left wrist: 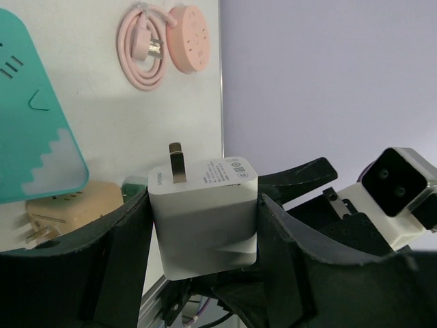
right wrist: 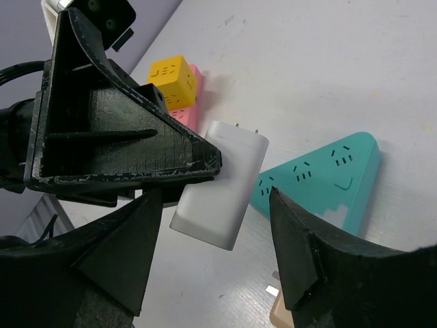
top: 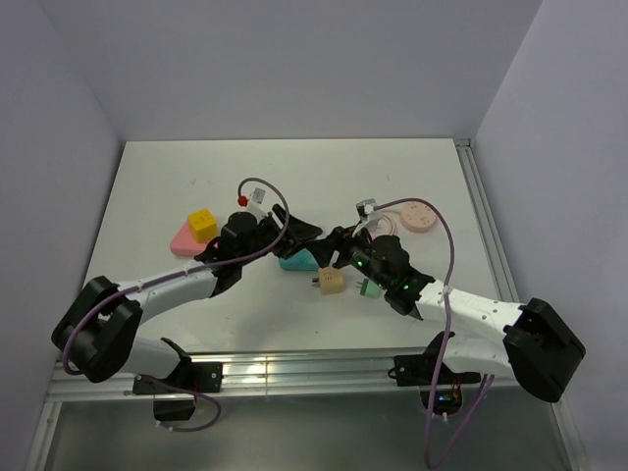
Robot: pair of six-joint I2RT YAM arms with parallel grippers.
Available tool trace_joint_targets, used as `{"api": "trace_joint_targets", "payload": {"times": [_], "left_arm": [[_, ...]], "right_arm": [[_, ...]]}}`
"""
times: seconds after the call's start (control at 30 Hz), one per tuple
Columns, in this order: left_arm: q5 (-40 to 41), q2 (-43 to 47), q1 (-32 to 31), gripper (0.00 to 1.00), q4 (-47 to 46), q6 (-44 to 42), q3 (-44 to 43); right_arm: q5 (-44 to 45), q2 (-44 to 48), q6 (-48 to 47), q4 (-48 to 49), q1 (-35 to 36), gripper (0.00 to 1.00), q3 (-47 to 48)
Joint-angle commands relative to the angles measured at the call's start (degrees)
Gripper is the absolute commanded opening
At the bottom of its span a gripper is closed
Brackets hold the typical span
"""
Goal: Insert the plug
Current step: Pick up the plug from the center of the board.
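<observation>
left wrist view: a white plug (left wrist: 205, 219), a boxy wall charger, is clamped between the left jaws, with one black finger (left wrist: 116, 253) pressed against each side. a flat metal prong (left wrist: 177, 162) sticks out of one end, pointing sideways to the fingers. the plug is held up off the pale surface (top: 294, 167). below and beyond it lies a teal socket block (left wrist: 34, 123), a beige adapter (left wrist: 68, 208) just beside that, and a pink round socket (left wrist: 188, 37) with a coiled cord farther off.

right wrist view: the same plug sits in the gap between the right jaws, which are spread apart on either side of it and grasp nothing. the teal block, triangular with rows of slots, lies on the surface just past the plug. a yellow cube (right wrist: 172, 75) sits farther back.

judging by its look, the plug is a hard plastic shell, light and stiff, so it should not flex under a firm squeeze. its smooth, rounded faces may be slippery, so it could twist in the grip when the prongs meet resistance. the best hold seems to be low on the flat sides, well back from the prongs, leaving the pronged end free. the thin prongs are the fragile part and need to line up squarely with the slots.
</observation>
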State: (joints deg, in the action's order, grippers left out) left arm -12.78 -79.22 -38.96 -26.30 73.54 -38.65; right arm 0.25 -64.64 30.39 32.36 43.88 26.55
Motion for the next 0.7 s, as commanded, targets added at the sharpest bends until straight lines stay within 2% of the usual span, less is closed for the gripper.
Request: {"api": "trace_joint_targets", "payload": {"times": [0.0,0.17,0.27,0.37,0.4,0.47,0.5,0.57,0.6,0.67], "left_arm": [[2.49,2.93,-0.94,0.49,-6.65,2.05,0.77],[4.77,4.86,-2.17,0.50,-7.80,2.49,2.53],[5.30,5.92,-2.61,0.51,-7.18,2.31,2.79],[5.74,6.79,-3.05,0.53,-7.09,2.49,3.32],[5.83,6.89,-3.14,0.54,-6.92,2.49,3.41],[6.01,7.24,-3.49,0.57,-6.31,2.31,3.41],[6.18,7.41,-3.58,0.59,-6.22,2.22,3.41],[6.53,7.94,-3.67,0.64,-5.17,1.79,3.50],[6.71,8.20,-3.67,0.66,-4.64,1.52,3.50],[7.67,8.99,-3.67,0.73,-3.23,0.39,3.15]], "right_arm": [[1.86,-0.31,-0.16,3.76,1.12,0.70,0.17],[3.88,-1.36,-0.86,3.33,2.96,0.67,0.88],[4.41,-1.36,-1.30,3.06,3.58,0.61,0.96],[4.41,-1.71,-1.82,2.80,3.58,0.48,1.58],[4.41,-1.72,-1.83,2.45,3.67,0.36,1.75],[4.49,-1.80,-2.26,2.27,3.76,0.28,1.93],[4.49,-1.72,-2.35,2.01,3.67,0.18,1.93],[4.67,-1.54,-2.35,1.66,3.76,0.12,2.02],[4.76,-1.45,-2.53,1.48,3.76,0.01,1.93],[5.02,-1.10,-2.53,1.22,3.76,0.00,1.93]]}}
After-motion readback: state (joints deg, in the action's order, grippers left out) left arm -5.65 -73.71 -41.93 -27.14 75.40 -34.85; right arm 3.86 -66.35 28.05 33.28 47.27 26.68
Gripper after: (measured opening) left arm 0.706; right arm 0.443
